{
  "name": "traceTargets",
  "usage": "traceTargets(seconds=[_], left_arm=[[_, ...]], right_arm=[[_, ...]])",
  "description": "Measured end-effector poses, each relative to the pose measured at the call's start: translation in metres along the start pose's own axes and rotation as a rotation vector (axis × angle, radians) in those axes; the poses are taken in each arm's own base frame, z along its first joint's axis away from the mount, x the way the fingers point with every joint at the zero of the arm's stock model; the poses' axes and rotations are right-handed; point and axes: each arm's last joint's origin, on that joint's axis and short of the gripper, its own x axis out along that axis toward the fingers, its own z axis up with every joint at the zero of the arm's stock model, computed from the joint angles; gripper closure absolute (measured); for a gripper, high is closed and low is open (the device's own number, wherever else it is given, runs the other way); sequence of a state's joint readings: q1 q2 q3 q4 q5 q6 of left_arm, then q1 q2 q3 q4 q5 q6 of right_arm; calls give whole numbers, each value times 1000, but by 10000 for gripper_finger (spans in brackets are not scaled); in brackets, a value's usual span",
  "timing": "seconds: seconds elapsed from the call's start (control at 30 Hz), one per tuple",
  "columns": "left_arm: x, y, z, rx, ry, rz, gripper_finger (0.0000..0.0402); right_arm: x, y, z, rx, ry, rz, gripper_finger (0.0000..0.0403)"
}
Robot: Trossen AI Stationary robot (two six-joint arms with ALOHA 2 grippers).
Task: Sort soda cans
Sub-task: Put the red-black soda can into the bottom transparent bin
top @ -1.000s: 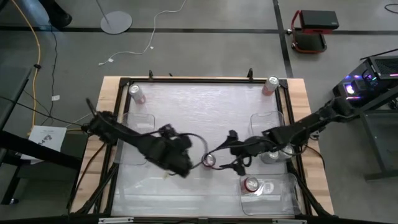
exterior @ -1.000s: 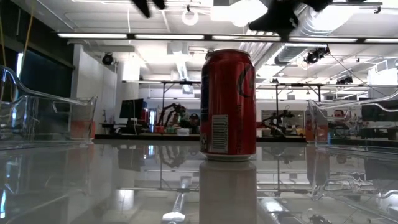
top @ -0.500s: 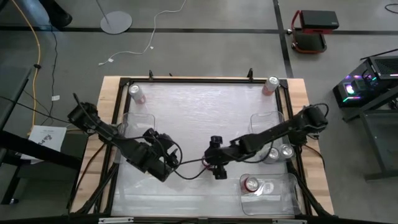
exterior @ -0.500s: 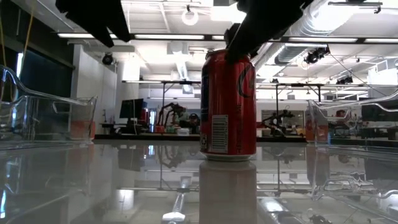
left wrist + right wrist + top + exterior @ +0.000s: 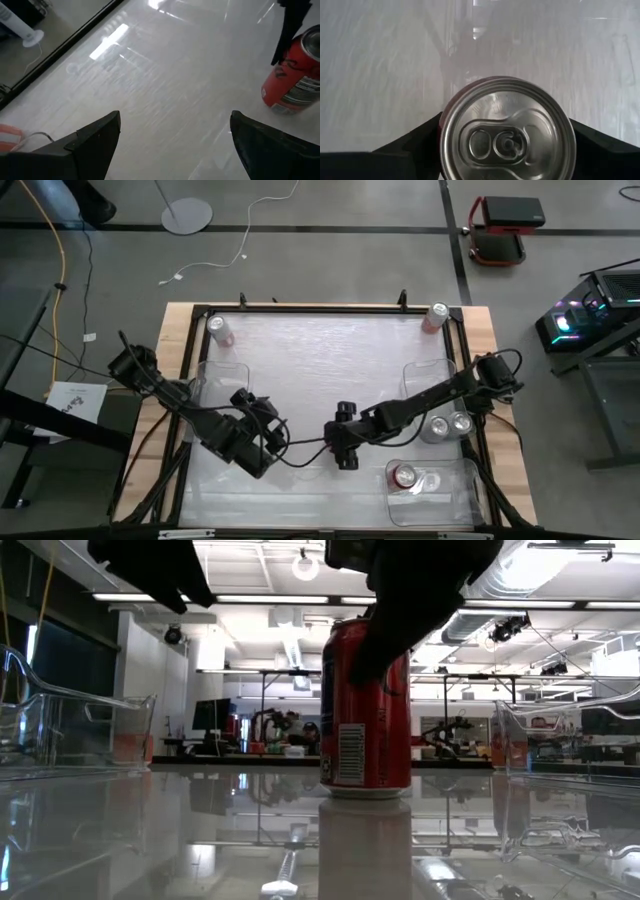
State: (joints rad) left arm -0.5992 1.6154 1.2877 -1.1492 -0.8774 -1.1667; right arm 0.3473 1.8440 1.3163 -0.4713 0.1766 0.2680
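Glossy white tabletop [image 5: 300, 360] carries a red can [image 5: 365, 705] standing upright near its middle. Right gripper [image 5: 506, 131] sits directly over that can, one finger [image 5: 407, 147] on each side of the silver lid; whether they press the can I cannot tell. Left gripper [image 5: 175, 132] hovers beside the can, fingers spread, empty.

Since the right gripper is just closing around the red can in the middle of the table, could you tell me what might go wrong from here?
1. The right gripper straddles the red can from above; an off-centre squeeze could tip it on the glossy table.
2. The left gripper waits open close by, so the arms could clash on lift-off.
3. The tray beside the right arm already holds two silver cans, easily bumped.
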Motion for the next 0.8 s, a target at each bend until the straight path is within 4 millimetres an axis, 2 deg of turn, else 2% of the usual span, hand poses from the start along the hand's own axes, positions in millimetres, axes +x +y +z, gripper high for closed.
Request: traceTargets(seconds=[0.1, 0.27, 0.4, 0.5, 0.6, 0.67, 0.8], left_arm=[[0, 0, 0, -1, -12, 3, 48], [0, -5, 4, 23, -50, -28, 48], [-1, -10, 6, 42, -70, -63, 48], [-1, -13, 8, 46, -81, -81, 48], [-1, -14, 8, 41, -83, -87, 48], [-1, -14, 8, 41, -83, -86, 48], [-1, -14, 8, 41, -83, -86, 48]], right_arm=[[-19, 2, 2, 16, -35, -21, 116], [-104, 8, 11, 95, -248, 34, 116], [-168, 28, -1, 153, -376, 152, 116], [-202, 50, -17, 206, -421, 262, 116], [-217, 77, -37, 251, -419, 319, 116], [-221, 96, -51, 297, -404, 339, 116], [-211, 130, -82, 410, -351, 276, 116]])
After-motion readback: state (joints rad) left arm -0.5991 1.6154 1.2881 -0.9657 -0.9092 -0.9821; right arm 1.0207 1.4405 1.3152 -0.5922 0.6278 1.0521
